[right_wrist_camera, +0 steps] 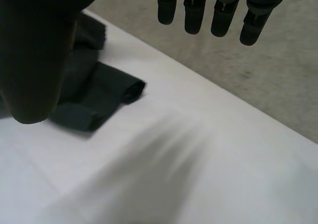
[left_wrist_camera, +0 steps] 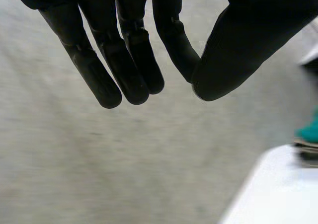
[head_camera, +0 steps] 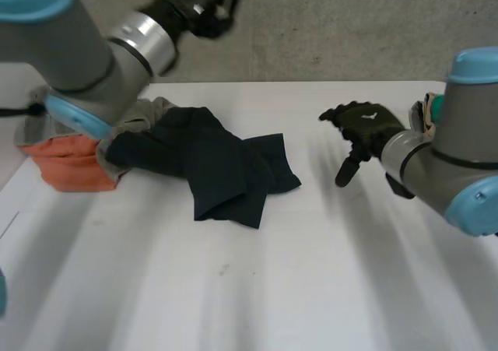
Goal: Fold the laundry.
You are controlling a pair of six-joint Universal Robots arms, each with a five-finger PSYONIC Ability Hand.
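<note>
the light is soft, even and fairly bright, with no single strong source. the white worktop (head_camera: 327, 289) is the brightest surface and carries no hard glare. the grey ground (head_camera: 350, 32) beyond its far edge is duller. the dark cloth (head_camera: 226, 168) throws a thin, faint shadow along its near edge. in the wrist views the left hand (left_wrist_camera: 124, 45) and right hand (right_wrist_camera: 35, 60) look almost black against the paler background.

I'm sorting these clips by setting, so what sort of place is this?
Most likely a robotics lab or test bench, not a home: a plain white table on grey carpet-like floor, two robot arms over it, and crumpled laundry, a dark garment beside an orange garment.
</note>
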